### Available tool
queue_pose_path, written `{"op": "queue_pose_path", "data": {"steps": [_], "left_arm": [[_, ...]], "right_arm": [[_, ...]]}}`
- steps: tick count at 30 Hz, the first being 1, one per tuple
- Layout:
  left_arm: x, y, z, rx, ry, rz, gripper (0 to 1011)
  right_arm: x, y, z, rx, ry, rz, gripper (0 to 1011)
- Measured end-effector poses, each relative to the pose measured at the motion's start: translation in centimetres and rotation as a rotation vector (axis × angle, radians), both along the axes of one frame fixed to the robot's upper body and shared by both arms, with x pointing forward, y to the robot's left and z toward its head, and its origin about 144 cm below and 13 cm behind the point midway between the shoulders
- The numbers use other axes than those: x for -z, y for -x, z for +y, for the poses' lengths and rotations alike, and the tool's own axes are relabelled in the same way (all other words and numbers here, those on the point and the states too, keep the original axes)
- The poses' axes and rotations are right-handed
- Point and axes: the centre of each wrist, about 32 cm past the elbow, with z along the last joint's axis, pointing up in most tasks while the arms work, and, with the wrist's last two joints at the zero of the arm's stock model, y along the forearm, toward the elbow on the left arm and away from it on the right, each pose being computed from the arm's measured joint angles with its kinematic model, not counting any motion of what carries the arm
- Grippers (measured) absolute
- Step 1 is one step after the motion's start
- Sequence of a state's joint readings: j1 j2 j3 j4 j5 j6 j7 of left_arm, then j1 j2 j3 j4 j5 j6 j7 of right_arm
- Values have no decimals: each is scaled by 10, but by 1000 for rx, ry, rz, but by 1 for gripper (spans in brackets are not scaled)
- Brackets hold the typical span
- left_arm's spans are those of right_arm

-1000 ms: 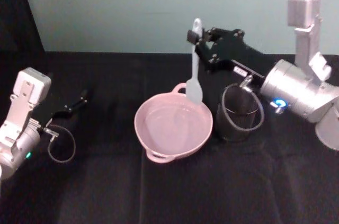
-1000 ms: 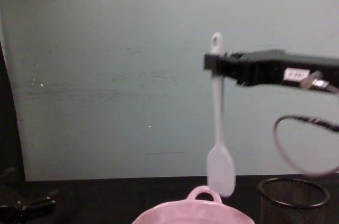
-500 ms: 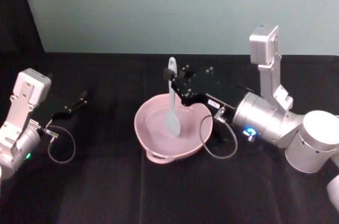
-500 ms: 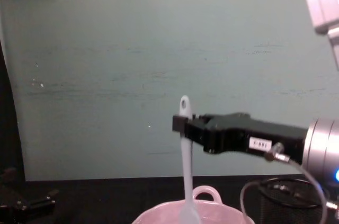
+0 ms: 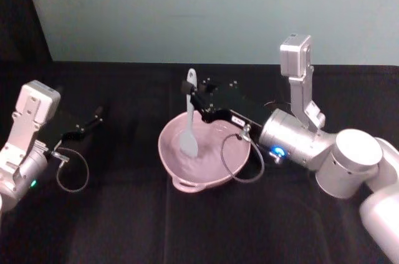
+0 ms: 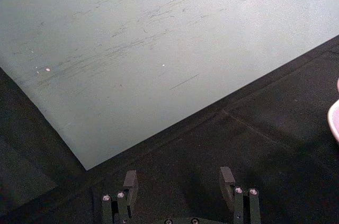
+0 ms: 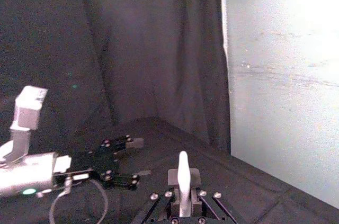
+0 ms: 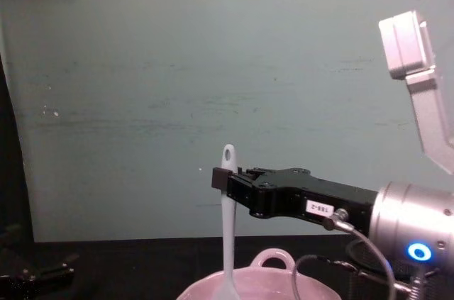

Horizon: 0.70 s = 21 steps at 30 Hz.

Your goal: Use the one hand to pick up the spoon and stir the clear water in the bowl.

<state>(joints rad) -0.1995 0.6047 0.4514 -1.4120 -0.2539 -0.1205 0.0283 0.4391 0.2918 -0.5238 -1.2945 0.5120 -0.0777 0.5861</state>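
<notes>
My right gripper point(image 5: 193, 97) is shut on the upper handle of the white spoon point(image 5: 188, 123), which hangs upright with its blade down inside the pink bowl point(image 5: 206, 173). In the chest view the same gripper point(image 8: 225, 180) holds the spoon point(image 8: 227, 229) just below its holed end, above the bowl's rim point(image 8: 273, 257). The water inside shows only as faint glints on the pink. In the right wrist view the spoon handle point(image 7: 183, 173) stands up between the closed fingers. My left gripper point(image 5: 93, 118) rests open over the black cloth at the far left, its fingers point(image 6: 130, 180) apart.
The black tablecloth point(image 5: 124, 214) covers the whole table, with a pale green wall point(image 5: 187, 8) behind it. A cable loop point(image 5: 243, 158) from my right wrist hangs over the bowl's right rim. In the right wrist view the left arm point(image 7: 32, 166) sits farther off.
My right gripper has carried the spoon left and down from above the bowl's far rim until its blade is inside the bowl. The left arm has not moved.
</notes>
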Motion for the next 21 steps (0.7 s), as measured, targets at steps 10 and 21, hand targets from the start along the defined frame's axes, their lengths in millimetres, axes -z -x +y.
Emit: {"op": "queue_pose_path", "data": {"steps": [10, 21], "left_arm": [[0, 0, 0, 0, 0, 0, 1011], [0, 0, 0, 0, 0, 0, 1011]], "right_arm": [[12, -21, -6, 64, -59, 7, 116], [9, -17, -28, 141, -49, -9, 116]]}}
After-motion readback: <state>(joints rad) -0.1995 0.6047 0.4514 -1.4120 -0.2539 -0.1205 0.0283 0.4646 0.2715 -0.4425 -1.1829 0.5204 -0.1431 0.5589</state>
